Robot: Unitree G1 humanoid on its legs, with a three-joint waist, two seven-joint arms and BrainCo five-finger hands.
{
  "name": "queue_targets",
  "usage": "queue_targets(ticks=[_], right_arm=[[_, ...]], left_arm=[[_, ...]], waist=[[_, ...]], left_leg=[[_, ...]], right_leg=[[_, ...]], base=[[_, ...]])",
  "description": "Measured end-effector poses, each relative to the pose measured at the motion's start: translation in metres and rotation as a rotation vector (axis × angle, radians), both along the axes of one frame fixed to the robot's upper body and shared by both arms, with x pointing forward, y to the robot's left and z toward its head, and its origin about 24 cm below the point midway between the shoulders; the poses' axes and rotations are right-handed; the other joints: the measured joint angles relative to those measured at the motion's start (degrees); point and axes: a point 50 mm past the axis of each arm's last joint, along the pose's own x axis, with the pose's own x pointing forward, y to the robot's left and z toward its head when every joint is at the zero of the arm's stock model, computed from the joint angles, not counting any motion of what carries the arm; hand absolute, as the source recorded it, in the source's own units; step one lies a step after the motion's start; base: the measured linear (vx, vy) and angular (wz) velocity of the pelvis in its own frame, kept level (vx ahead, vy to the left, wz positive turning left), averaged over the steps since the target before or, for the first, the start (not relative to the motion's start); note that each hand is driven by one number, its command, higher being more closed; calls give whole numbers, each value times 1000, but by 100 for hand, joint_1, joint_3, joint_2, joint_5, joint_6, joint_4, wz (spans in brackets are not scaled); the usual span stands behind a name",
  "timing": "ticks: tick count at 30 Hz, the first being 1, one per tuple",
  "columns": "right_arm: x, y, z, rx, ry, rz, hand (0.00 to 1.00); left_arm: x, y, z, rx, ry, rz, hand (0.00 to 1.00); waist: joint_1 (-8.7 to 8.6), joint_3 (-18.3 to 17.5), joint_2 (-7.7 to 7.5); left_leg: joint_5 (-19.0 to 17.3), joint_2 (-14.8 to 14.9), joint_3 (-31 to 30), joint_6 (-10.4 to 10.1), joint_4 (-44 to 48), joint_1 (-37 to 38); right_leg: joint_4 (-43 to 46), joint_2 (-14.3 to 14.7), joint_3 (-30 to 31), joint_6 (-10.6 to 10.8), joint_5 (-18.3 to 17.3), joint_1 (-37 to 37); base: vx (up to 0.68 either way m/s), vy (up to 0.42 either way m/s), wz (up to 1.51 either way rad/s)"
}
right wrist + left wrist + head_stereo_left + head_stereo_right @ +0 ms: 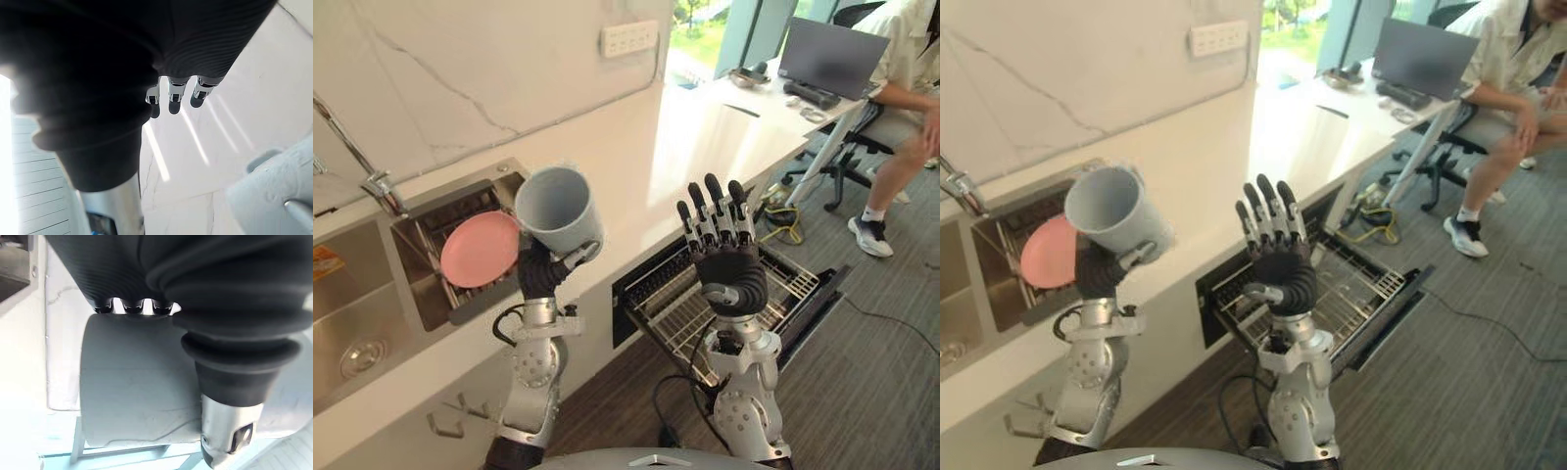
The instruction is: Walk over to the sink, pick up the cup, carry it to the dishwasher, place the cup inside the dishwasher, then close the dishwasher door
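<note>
- The grey cup point(558, 206) is held clear of the counter point(705, 127), between the sink point(352, 294) and the dishwasher; its mouth is tipped up and towards the head cameras.
- The left hand point(540, 274) is clamped on the cup's lower part, with fingers and thumb curled round the wall. This low grip is judged to leave the rim free for setting down.
- The right hand point(734, 274) is kept upright above the pulled-out wire rack point(671, 318), fingers straight, slightly apart and empty. It is probably being kept out of the cup's path and free for the door.
- The dishwasher door point(818, 318) is seen lying open with the rack drawn out over it, so a place for the cup is already offered.
- A pink plate point(480, 249) is left leaning in the sink's drainer, just beside the cup's base.
- The carrying step is judged to be under way; placing and closing are not yet done.
</note>
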Motion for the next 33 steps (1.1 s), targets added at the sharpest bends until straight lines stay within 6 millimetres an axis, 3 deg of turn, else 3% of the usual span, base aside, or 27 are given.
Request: queue_targets(ticks=[6,23,28,33], right_arm=[[2,5,-2,-3,50,3,0],[15,33,-2,-84,192,36,0],[24,38,-16,-137,280,27,0],[26,47,-15,-167,284,55,0]], left_arm=[[0,2,-8,70,29,119,100],[8,-2,-15,109,91,116,100],[13,-5,-13,124,78,124,100],[14,-6,-14,126,81,118,100]], waist=[[37,-31,-51],[134,-81,-125],[174,-129,-201],[167,-133,-207]], left_leg=[[-25,10,23,-38,6,-7],[-21,8,-43,-43,14,-22],[-22,-21,-173,-42,13,-42],[-22,-33,-192,-41,13,-64]], right_leg=[[-23,14,-48,-25,58,-15],[-25,11,-146,-38,130,-3],[-25,-1,-166,-41,145,-3],[-25,-7,-161,-43,168,-24]], base=[[-39,-10,-5],[-4,0,0],[-18,1,2],[-22,4,0]])
